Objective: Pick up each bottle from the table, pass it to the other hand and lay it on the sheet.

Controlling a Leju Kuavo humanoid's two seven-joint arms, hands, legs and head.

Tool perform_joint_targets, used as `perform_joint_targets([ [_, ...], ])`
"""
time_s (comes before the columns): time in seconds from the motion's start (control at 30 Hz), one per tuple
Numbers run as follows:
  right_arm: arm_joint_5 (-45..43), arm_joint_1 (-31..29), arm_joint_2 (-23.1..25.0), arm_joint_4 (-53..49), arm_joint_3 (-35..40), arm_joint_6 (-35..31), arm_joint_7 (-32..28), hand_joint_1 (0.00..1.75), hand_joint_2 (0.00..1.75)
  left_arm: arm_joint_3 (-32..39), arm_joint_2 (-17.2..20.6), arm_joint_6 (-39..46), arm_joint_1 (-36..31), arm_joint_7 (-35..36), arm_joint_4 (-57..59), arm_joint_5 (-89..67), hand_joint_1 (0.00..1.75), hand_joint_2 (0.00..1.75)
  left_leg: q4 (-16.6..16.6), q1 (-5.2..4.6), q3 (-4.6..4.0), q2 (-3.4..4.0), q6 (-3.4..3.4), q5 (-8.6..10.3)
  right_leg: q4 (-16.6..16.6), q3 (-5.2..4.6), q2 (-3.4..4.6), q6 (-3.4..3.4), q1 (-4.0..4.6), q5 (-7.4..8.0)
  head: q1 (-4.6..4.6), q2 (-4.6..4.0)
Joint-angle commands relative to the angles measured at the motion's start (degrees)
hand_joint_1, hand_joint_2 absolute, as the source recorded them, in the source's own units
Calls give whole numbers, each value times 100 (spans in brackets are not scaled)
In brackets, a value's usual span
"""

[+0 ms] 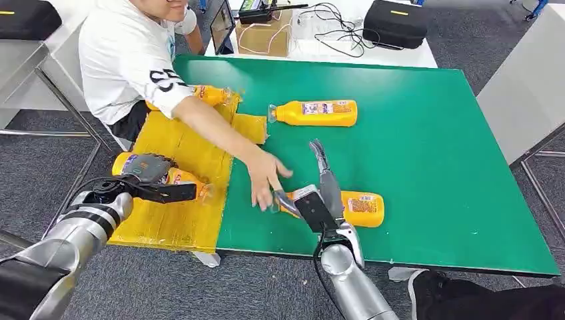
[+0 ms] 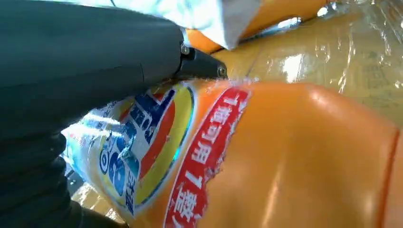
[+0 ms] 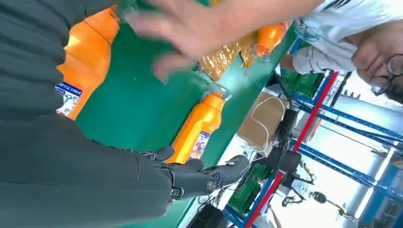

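Now left robot hand (image 1: 150,175) gripping glossy orange bottle (image 1: 174,177) over crinkly yellow sheet (image 1: 180,150), right robot hand (image 1: 320,190) fingers spread, empty

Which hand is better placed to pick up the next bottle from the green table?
Probably the right hand: it hovers open over the near bottle on the green table. The left hand holds a bottle over the yellow sheet.
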Motion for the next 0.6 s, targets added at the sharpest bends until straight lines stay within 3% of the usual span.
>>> perform_joint_targets([
  [0.03, 25, -370, 20, 402, 192, 122, -14, 0, 175, -495, -124, -113, 5, 152, 599, -106, 175, 175, -5, -1, 21, 7, -3, -5, -3, 18, 4, -5, 0, -5, 0, -2],
  [0.1, 33, -452, 37, 531, 252, 164, -10, 0, 175, -393, -211, -78, 88, 134, 606, -9, 175, 175, -7, 0, 29, 8, -4, -7, -5, 25, 4, -6, 1, -6, -2, 0],
  [0.13, 67, -477, 32, 580, 287, 175, 14, 0, 175, -282, -257, 95, 146, 149, 565, 82, 14, 175, -6, 4, 42, 11, -6, -12, -7, 39, 6, -9, 5, -9, -2, -2],
  [0.17, 146, -501, 17, 656, 349, 192, 87, 0, 175, -63, -366, 391, 252, 98, 517, 269, 0, 175, -10, 0, 39, 8, -4, -7, -7, 34, 4, -7, 1, -7, -2, -2],
  [0.6, 1040, -693, -178, 1412, 811, 468, 727, 0, 175, 459, -397, 560, 580, -394, 273, 680, 0, 175, -13, 1, 64, -14, 1, -2, -11, 69, -15, -7, 2, -6, 0, 0],
])
